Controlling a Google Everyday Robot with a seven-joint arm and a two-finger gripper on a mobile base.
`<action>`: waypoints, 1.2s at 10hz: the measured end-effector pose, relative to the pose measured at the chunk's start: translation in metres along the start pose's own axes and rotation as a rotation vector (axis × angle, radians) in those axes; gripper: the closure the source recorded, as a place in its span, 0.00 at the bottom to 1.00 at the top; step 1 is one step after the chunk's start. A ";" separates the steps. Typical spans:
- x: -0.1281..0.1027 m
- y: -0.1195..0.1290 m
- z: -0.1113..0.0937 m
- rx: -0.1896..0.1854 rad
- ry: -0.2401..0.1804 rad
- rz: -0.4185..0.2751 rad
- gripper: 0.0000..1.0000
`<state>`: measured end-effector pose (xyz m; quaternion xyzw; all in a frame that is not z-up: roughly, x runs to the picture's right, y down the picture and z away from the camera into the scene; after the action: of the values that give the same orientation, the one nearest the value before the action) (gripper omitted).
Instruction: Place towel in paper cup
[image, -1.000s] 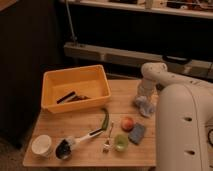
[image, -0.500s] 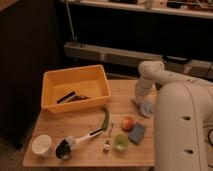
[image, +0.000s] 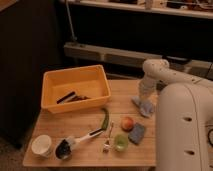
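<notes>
The towel (image: 144, 107) is a small pale blue-white cloth lying crumpled on the wooden table (image: 85, 125) near its right edge. My gripper (image: 143, 98) points down right over the towel, at or just above its top. The white paper cup (image: 42, 145) stands upright at the table's front left corner, far from the gripper.
A yellow bin (image: 75, 87) with dark utensils stands at the back left. A green chili (image: 104, 119), black ladle (image: 70, 146), fork (image: 108, 140), green cup (image: 120, 143), orange fruit (image: 128, 123) and blue sponge (image: 136, 133) lie between towel and cup. My white arm body (image: 182, 125) fills the right side.
The arm's wrist has shifted slightly over the towel. The towel stays in the same place on the table.
</notes>
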<state>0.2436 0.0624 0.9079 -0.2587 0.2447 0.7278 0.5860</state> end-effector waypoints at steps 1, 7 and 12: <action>0.000 -0.008 0.005 0.004 0.010 0.009 0.57; -0.001 -0.024 0.021 0.005 0.029 0.040 0.20; 0.000 -0.023 -0.015 -0.029 -0.028 0.030 0.20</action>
<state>0.2670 0.0568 0.8959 -0.2531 0.2299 0.7435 0.5747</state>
